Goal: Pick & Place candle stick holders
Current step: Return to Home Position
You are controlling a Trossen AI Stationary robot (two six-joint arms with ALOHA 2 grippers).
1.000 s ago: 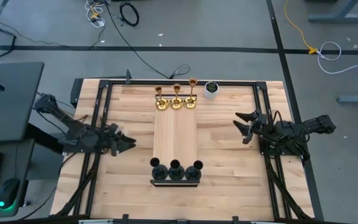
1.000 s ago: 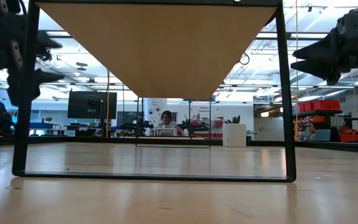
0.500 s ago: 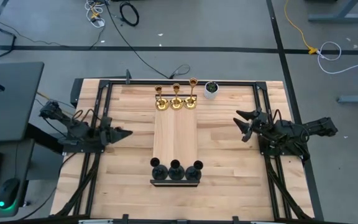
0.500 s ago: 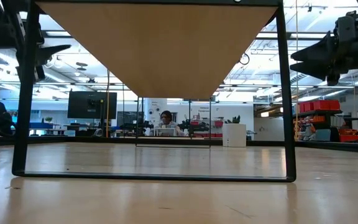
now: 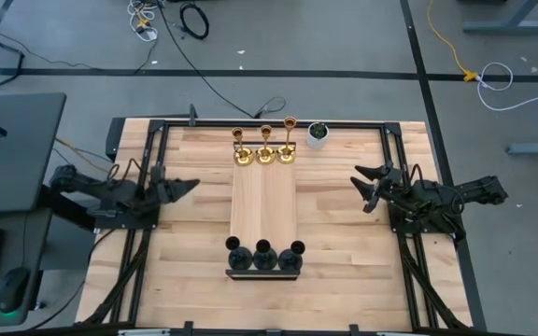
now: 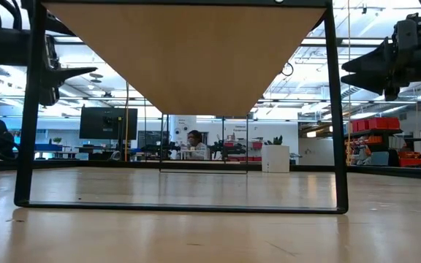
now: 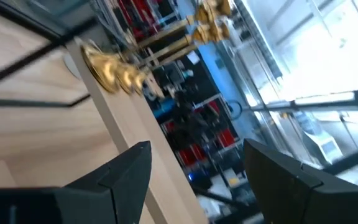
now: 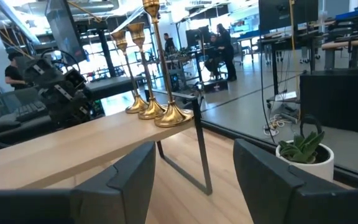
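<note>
Six candle stick holders (image 5: 262, 250) fill your shelf (image 5: 262, 201), gold at 12 o'clock, black at 6, so left gripper (image 5: 191, 185) and right gripper (image 5: 361, 189) hang spread, empty.

Bright, even overhead light on the table (image 5: 344, 224), shadows faint. Under the shelf (image 6: 188, 51) the room glows backlit; white glare behind the gold candle stick holders (image 7: 110, 68).

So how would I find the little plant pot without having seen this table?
Find the raised wooden shelf running down the middle of the table. At one end stand three gold candle holders; beside them, toward the right arm, off the shelf, is the pot. It alone is white, squat and holds a green plant.
</note>
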